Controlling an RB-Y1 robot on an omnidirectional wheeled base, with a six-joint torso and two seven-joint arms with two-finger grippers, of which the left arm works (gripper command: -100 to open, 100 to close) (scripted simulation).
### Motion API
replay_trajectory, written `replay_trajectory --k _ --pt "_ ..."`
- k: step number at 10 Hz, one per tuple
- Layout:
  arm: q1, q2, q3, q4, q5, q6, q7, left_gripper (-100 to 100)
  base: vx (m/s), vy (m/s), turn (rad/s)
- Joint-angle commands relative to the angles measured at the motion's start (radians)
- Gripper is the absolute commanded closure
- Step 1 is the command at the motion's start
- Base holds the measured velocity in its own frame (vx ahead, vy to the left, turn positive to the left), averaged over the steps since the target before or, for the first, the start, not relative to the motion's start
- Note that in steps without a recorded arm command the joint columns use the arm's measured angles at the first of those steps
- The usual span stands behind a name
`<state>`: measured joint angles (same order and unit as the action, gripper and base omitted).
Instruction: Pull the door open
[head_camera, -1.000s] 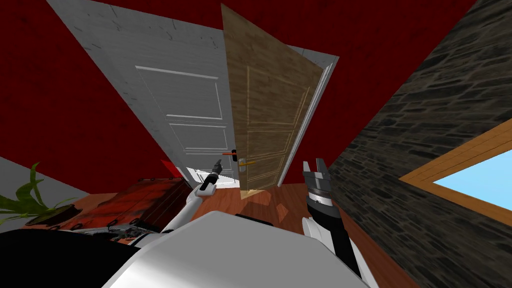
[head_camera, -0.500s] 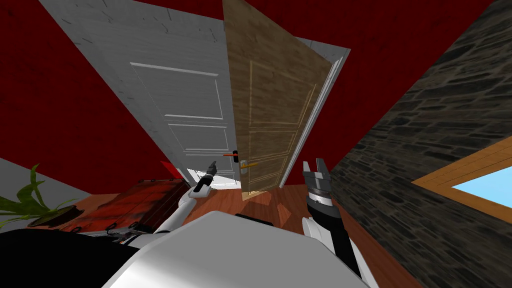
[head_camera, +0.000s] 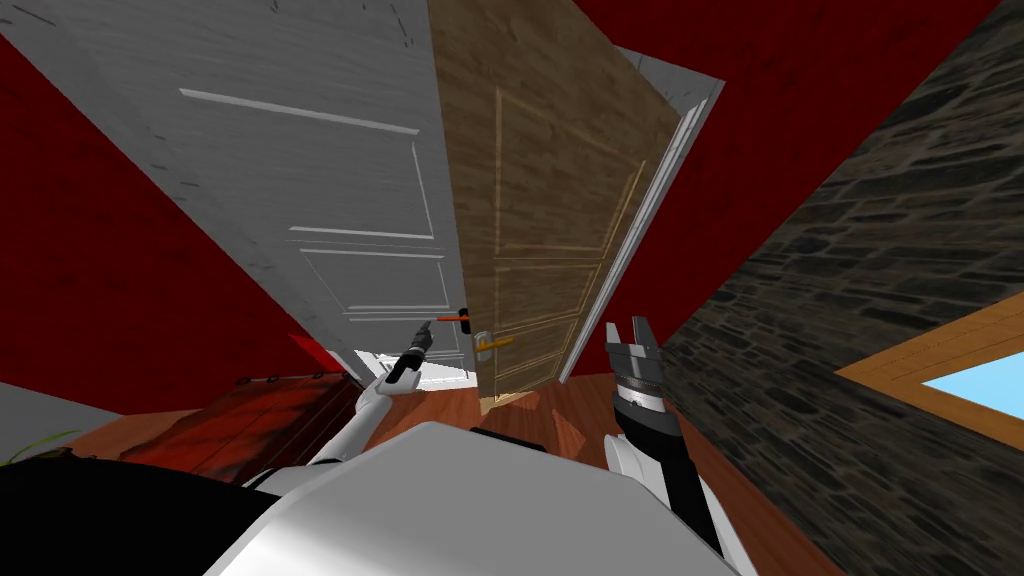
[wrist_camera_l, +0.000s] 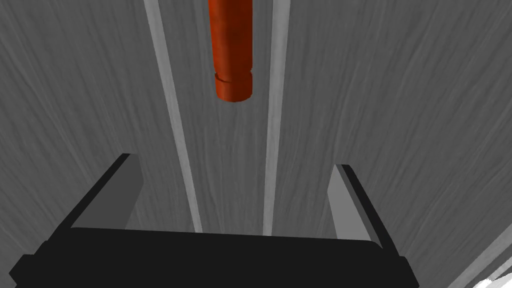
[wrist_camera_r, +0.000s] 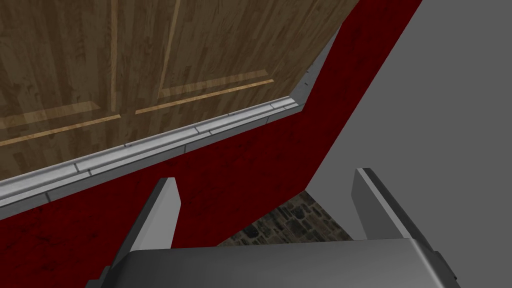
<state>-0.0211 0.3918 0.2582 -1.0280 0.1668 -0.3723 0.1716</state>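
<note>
Left wrist view: left gripper (wrist_camera_l: 234, 161) fingers stand wide apart and empty, aimed at the free end of the orange-red handle (wrist_camera_l: 231, 50), which lies ahead of the fingertips without contact, on the grey panelled door (wrist_camera_l: 400, 100). The right gripper (head_camera: 630, 328), also spread and empty, is raised beside the wooden door (head_camera: 540, 180), which stands ajar.

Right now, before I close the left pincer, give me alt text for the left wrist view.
The left pincer is open, with the rounded end of an orange-red door handle ahead of its fingertips, not yet between them. Behind is a grey panelled surface with two pale raised strips.
</note>
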Motion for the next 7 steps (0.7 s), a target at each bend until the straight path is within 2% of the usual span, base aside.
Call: replay_trajectory --k 1,3,4,5,7 --pt "-0.016 -0.01 -0.009 0.003 0.0 -0.004 0.001 -100 0.214 0.008 -0.088" --pt "-0.039 -0.031 -0.026 -0.004 -0.001 -0.005 0.001 -100 0.212 -0.044 -0.136" --pt "-0.045 -0.017 -0.021 0.021 -0.001 -0.01 0.004 -100 0.082 -0.044 -0.032" --pt "-0.045 -0.017 -0.021 0.021 -0.001 -0.01 0.004 100 -0.007 0.009 0.031" --pt "-0.045 -0.017 -0.021 0.021 -0.001 -0.01 0.004 100 -0.026 0.014 -0.015"
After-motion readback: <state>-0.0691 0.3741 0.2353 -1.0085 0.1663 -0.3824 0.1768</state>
